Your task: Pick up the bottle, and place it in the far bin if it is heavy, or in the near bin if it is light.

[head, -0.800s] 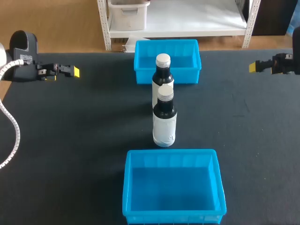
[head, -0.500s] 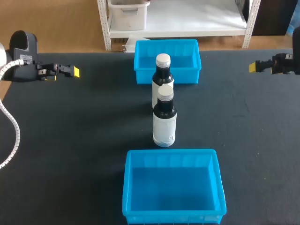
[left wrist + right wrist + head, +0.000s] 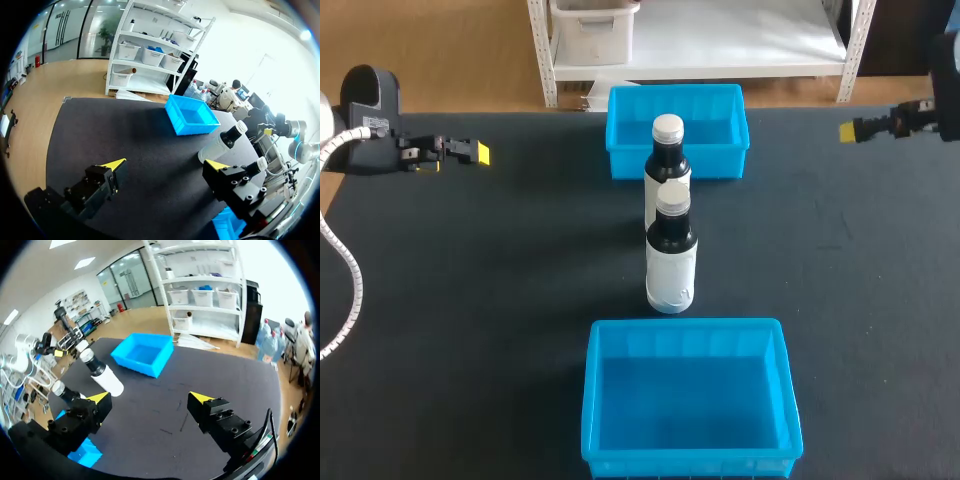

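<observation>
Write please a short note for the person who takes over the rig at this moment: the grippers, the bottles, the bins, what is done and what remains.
Left gripper: open, empty, over the left side of the table, away from the bottles.
Right gripper: open, empty, at the far right.
The far bottle and the near bottle stand upright in a row mid-table, between the far bin and the near bin. Both bins are empty.
Done: nothing, no bottle grasped.
Left: pick up a bottle, judge its weight, place it far if heavy, near if light.

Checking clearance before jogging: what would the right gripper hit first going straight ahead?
Probably the far bin: the right gripper points across the table at the wall facing it. Its height is unclear, so it might pass over.
</observation>
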`<control>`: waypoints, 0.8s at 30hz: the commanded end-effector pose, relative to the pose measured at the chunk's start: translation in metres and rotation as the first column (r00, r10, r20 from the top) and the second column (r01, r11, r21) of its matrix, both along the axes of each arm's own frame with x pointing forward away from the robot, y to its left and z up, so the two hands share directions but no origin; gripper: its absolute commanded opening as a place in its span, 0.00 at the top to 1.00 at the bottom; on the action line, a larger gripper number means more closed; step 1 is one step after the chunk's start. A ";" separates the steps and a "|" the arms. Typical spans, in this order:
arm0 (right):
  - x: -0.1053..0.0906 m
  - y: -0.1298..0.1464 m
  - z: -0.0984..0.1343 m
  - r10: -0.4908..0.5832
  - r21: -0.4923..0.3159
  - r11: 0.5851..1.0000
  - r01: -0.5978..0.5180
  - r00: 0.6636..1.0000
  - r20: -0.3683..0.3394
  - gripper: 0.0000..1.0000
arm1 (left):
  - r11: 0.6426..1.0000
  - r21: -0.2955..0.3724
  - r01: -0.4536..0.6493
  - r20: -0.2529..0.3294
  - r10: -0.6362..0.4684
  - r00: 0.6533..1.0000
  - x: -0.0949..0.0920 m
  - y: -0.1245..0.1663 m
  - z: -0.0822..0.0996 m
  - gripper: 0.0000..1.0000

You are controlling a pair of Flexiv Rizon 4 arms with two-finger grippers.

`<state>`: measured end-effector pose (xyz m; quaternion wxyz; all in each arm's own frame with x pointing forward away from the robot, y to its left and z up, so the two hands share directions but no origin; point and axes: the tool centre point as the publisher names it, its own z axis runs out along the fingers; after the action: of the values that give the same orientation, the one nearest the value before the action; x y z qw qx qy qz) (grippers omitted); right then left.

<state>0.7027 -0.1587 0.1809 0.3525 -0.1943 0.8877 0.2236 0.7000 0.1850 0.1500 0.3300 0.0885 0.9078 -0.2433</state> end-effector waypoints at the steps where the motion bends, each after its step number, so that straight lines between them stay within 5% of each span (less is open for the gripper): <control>1: -0.015 -0.007 0.017 0.668 -0.159 0.739 -0.655 0.743 0.039 0.00 | 1.000 0.000 0.000 0.000 0.000 1.000 0.000 0.000 0.000 0.00; 20: -0.015 -0.007 0.017 0.668 -0.159 0.739 -0.655 0.743 0.039 0.00 | 1.000 0.000 0.000 0.000 0.000 1.000 0.000 0.000 0.000 0.00; 24: -0.023 0.013 0.013 0.672 -0.205 0.736 -0.645 0.733 0.105 0.00 | 1.000 0.000 0.000 0.000 0.000 1.000 0.000 0.000 0.000 0.00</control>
<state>0.6787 -0.1521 0.1997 0.3256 -0.5236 0.7607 0.2028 0.7000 0.1849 0.1500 0.3300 0.0885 0.9078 -0.2434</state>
